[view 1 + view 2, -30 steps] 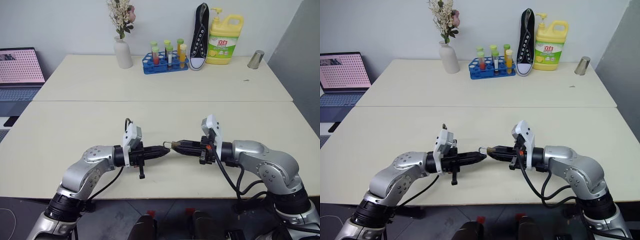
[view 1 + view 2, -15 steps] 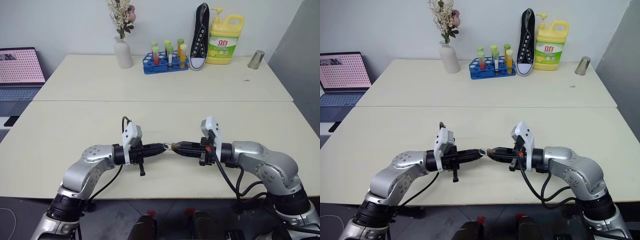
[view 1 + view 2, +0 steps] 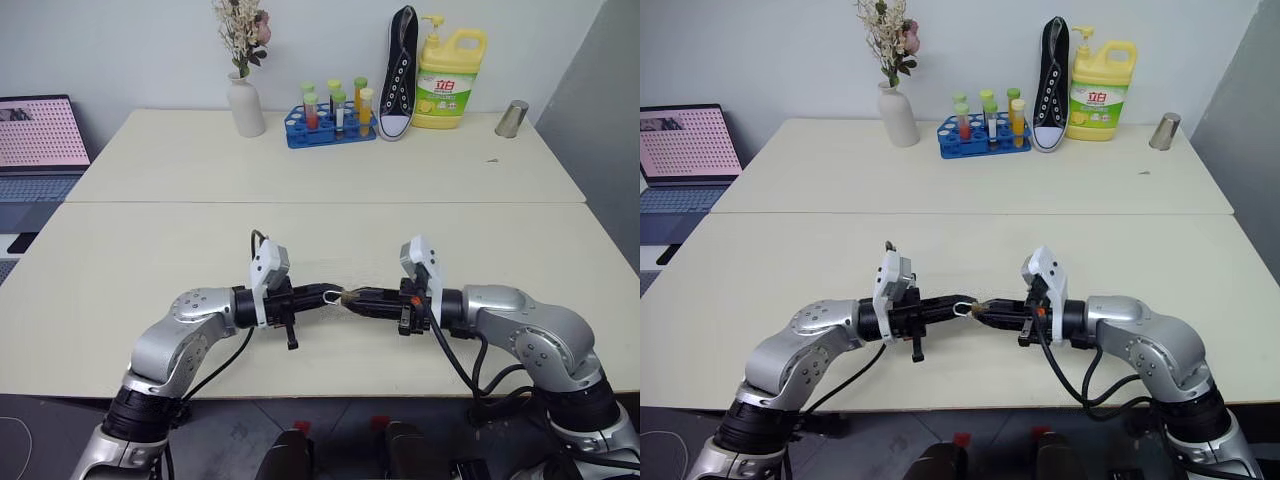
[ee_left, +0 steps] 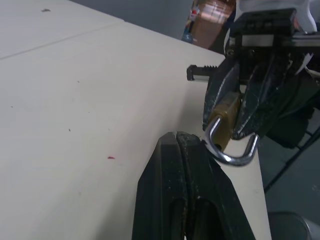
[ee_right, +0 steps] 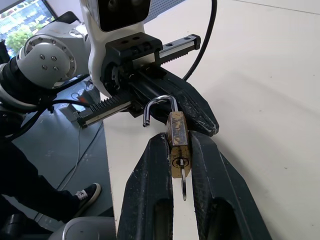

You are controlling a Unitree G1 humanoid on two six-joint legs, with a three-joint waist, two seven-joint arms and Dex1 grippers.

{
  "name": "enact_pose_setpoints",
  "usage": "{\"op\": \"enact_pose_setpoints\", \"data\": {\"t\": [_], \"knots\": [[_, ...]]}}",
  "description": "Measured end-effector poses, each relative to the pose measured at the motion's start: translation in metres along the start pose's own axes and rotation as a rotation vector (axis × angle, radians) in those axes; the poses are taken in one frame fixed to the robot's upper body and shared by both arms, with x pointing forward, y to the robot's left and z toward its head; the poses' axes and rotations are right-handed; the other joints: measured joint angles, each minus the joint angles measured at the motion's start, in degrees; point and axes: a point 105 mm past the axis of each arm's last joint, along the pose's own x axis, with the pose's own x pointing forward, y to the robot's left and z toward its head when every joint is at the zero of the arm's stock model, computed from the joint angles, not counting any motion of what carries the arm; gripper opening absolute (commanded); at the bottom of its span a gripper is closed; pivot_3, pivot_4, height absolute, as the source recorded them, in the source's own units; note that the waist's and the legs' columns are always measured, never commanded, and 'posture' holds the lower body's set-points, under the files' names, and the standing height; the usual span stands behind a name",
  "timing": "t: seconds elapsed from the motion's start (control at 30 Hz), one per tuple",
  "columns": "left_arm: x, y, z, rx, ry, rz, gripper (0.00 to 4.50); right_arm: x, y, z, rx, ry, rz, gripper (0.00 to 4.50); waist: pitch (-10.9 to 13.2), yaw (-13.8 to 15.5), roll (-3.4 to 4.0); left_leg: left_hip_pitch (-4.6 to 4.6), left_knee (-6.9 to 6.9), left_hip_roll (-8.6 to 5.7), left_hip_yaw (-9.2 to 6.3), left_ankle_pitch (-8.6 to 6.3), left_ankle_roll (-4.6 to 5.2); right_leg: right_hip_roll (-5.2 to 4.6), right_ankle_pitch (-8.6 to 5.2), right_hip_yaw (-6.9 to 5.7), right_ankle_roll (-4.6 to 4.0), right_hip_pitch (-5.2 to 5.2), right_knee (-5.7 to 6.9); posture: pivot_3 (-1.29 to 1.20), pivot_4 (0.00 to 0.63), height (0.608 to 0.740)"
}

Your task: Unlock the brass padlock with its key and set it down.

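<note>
Padlock held in mid-air between two meeting grippers — shackle sprung open.

The right gripper (image 5: 176, 150) was clamped on the brass padlock (image 5: 177, 142), holding it above the near table (image 3: 150, 250) with the key (image 5: 183, 182) sitting in its keyhole and pointing back between the fingers. The shackle (image 4: 232, 150) faced the left gripper (image 4: 186, 145) — one leg stood free of the body. The left gripper's fingers were pressed together, their tip just beside the shackle; whether it touched could not be told.
</note>
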Motion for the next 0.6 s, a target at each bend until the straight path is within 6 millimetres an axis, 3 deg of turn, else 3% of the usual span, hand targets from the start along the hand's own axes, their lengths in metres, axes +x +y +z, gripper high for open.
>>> {"op": "enact_pose_setpoints", "data": {"t": [0.37, 0.6], "knots": [[-0.003, -0.005, -0.002, -0.036, 0.025, -0.029, 0.0, 0.0, -0.001, 0.0, -0.007, 0.001, -0.009, 0.14, 0.0, 0.04, 0.0, 0.0, 0.0, 0.0, -0.01, 0.0, 0.0, 0.0, 0.0, -0.01, 0.0, 0.0, -0.01, 0.0, 0.15, 0.74], [-0.007, -0.008, 0.009, -0.125, -0.031, -0.052, 0.0, 0.0, -0.001, -0.001, -0.006, 0.002, -0.008, 0.14, 0.0, 0.0, 0.0, 0.0, 0.0, 0.01, -0.01, 0.0, 0.0, 0.0, 0.0, -0.01, 0.0, 0.0, 0.0, 0.0, 0.15, 0.74]]}}
